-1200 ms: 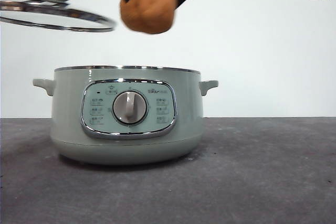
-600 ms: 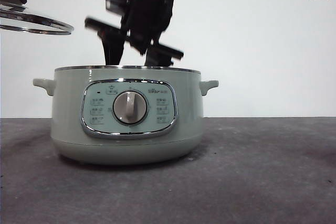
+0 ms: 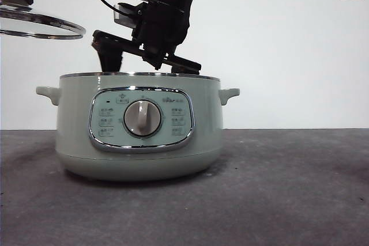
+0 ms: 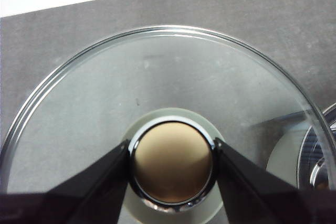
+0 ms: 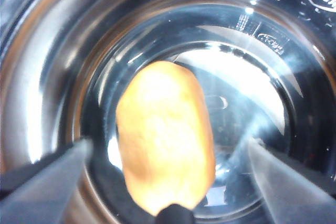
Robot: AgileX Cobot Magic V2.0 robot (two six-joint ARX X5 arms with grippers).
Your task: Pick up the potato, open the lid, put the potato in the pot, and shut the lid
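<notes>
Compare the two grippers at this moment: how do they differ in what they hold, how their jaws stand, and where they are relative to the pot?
The left gripper is shut on the lid by its knob; the right gripper stands open, with the potato lying between its spread jaws.
The left gripper holds the lid raised beside the pot; the right gripper reaches down into the pot.
Both have black jaws.

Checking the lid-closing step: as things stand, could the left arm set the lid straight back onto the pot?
Probably not yet. The left gripper holds the lid up beside the pot, but the right gripper hangs in the opening, jaws open over the potato.
</notes>
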